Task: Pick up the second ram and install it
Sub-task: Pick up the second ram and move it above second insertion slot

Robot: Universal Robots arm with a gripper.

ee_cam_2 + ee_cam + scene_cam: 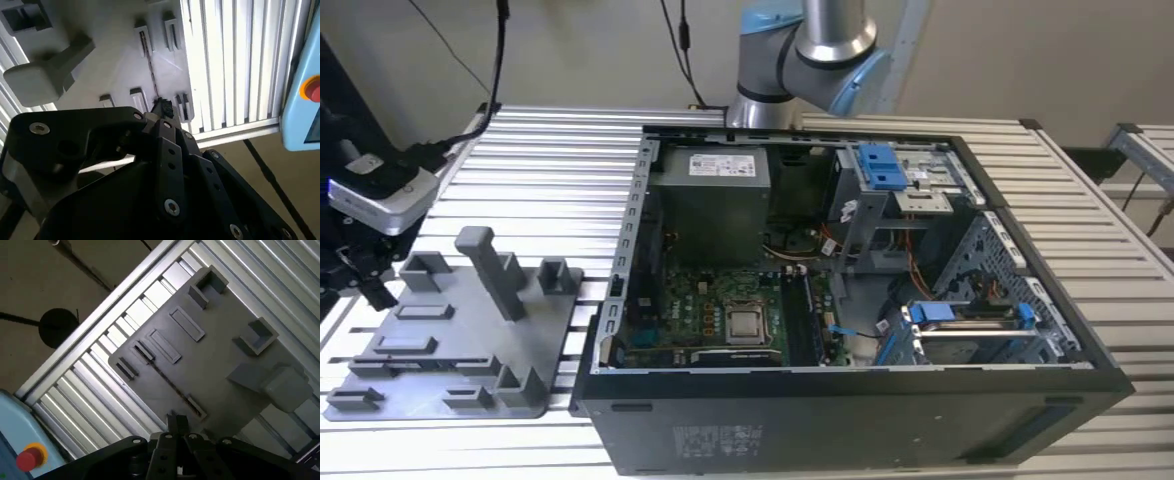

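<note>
Jaws hang near second ram (pixel 167 381) lying in grey tray (pixel 220 340).

In the exterior view the arm (pixel 807 45) appears as a silver and pale-blue joint at the top middle, its tube rising out of the picture. In both wrist views the black gripper (pixel 162 107) (pixel 177 422) points downward, away from the cameras, with its screwed linkage bars converging toward the tip. The fingers (pixel 175 426) are drawn close together, the tips meeting in one dark clump.
</note>
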